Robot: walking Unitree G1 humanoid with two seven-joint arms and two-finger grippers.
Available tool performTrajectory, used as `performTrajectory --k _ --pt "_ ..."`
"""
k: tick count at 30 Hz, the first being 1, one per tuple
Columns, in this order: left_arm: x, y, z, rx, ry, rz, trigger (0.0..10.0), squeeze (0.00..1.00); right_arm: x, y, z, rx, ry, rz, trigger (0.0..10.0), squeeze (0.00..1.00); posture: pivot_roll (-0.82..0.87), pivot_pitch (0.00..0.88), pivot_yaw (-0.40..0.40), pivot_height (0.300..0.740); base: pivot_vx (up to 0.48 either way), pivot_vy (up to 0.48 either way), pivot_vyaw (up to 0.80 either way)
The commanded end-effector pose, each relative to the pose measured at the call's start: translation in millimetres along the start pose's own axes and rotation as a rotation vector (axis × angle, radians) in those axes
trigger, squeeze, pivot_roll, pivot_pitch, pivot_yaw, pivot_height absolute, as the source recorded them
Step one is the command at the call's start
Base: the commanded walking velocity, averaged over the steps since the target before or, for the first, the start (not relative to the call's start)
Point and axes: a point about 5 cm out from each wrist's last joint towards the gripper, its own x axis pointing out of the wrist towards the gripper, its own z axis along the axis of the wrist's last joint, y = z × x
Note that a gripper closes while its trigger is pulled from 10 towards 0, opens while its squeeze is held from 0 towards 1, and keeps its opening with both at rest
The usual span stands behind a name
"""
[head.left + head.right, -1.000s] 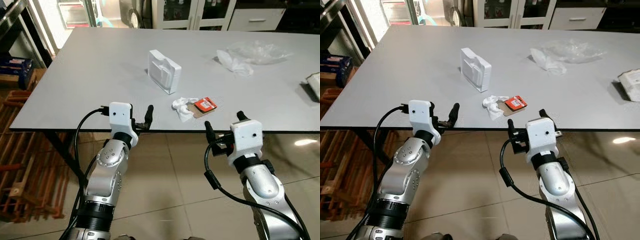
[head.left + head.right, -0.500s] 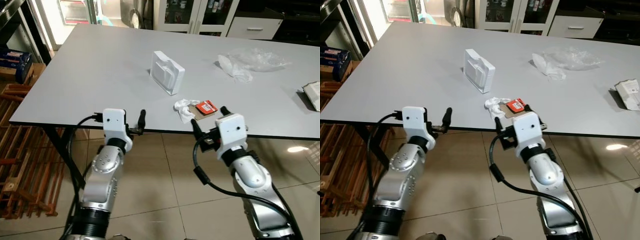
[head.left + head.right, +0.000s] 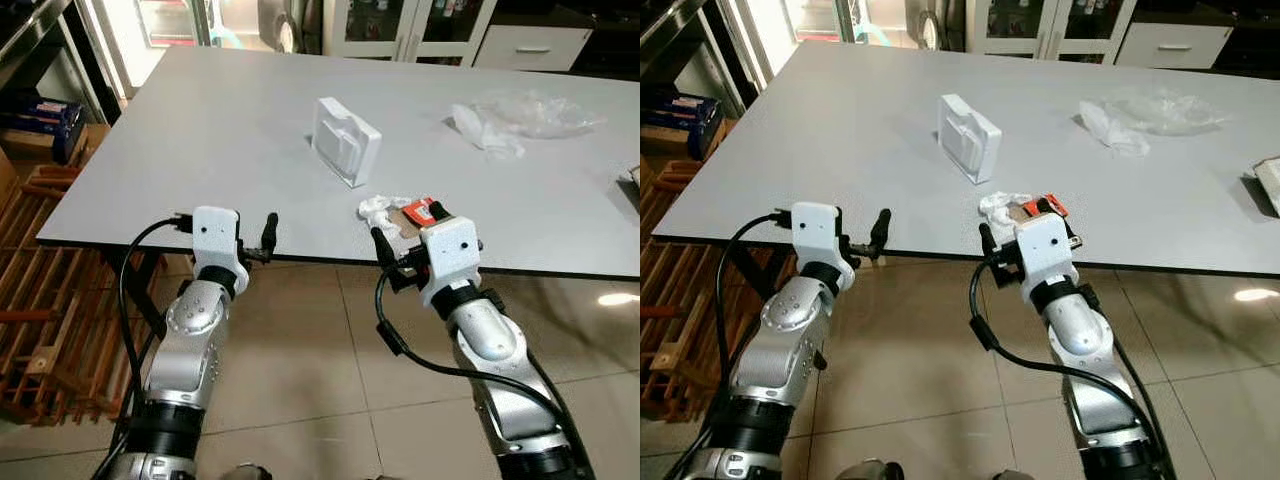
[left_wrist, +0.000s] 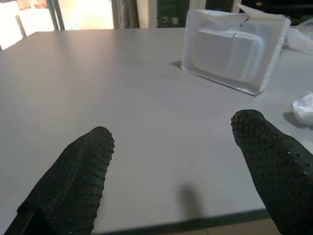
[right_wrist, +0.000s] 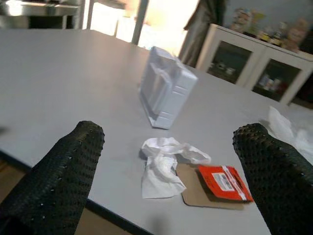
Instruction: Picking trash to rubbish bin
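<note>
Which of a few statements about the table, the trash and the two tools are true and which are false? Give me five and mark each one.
1. The right tool is open, with the crumpled white tissue on the grey table ahead of it. True.
2. The left tool is shut on the white moulded packaging tray. False: it is open and holds nothing; the tray stands farther back on the table.
3. The red and brown card packet lies beside the tissue. True.
4. The clear plastic wrap lies on the floor. False: it lies on the table's far right part.
5. The tissue is inside the tray. False: it lies on the tabletop, apart from the tray.
</note>
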Motion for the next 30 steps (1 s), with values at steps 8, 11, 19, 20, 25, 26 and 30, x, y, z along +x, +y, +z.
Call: performTrajectory --k 8,11,19,20,25,26,30 --pt "3.3 6.1 3 -0.008 -0.013 0.03 10.0 0.0 -6.6 9.1 -8 0.023 0.005 -0.045 10.0 0.0 -0.05 0.081 -0.001 0.74 0.0 0.0 0.0" --pt "3.7 3.5 1 -0.005 -0.013 0.012 10.0 0.0 -5.0 1.1 -12 0.035 0.022 -0.091 10.0 0.0 -0.04 0.086 -0.016 0.74 0.0 0.0 0.0" --pt "5.6 -7.1 2 -0.044 -0.029 0.008 10.0 0.0 -1.8 -16.6 -14 0.067 0.046 -0.174 10.0 0.0 -0.05 0.085 -0.013 0.74 0.0 0.0 0.0" --pt "5.7 -8.5 2 -0.046 -0.029 0.005 10.0 0.0 -1.1 -17.5 -14 0.065 0.044 -0.177 10.0 0.0 -0.06 0.084 -0.01 0.74 0.0 0.0 0.0" --pt "8.2 -14.7 3 -0.052 -0.035 -0.023 10.0 0.0 -2.2 -19.1 -15 0.09 0.06 -0.208 10.0 0.0 -0.07 0.088 -0.002 0.74 0.108 0.0 0.0" --pt "8.6 -14.6 3 -0.053 -0.034 -0.023 10.0 0.0 -3.1 -18.7 -17 0.096 0.067 -0.211 10.0 0.0 -0.07 0.089 0.0 0.74 0.3 0.0 0.0" --pt "8.4 -14.0 2 -0.049 -0.027 -0.024 10.0 0.0 -5.9 -16.6 -19 0.103 0.076 -0.211 10.0 0.0 -0.08 0.098 0.009 0.74 0.411 0.0 0.0"
